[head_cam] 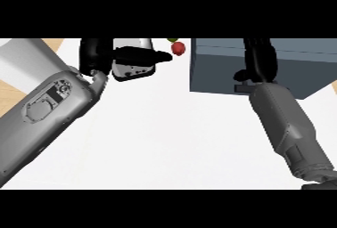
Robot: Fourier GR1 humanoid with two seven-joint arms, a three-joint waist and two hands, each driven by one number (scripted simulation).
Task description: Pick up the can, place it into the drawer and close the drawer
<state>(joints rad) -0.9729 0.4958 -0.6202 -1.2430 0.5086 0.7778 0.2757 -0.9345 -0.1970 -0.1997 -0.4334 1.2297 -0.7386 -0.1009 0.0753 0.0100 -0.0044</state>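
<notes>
Counter: white, fills most of frame, centre and bottom bare. Wood strip shows at far left edge.

Drawer unit, upper right: grey-blue box, front face toward me, runs out the top edge. Looks shut or nearly so; can't tell for sure.

My arms next. Left forearm comes up from lower left, right forearm from lower right.

Left hand, top left-centre: raised, fingers pointing right, closed around the white can.

Right hand, top right: against the drawer front, over a dark handle-like bit. Fingers in plain view above the wrist; they look open, but can't tell whether it has hold of anything.

Fruit, small, red, top centre, just left of the drawer.

Can: visible, in my left hand.

Step, as I judge it: opening. Do it well = pull square to the front, straight toward me, no sideways drift. Room: plenty behind me and to the left; little at the top edge. Keep my wrist off the box's left corner and the fruit.
</notes>
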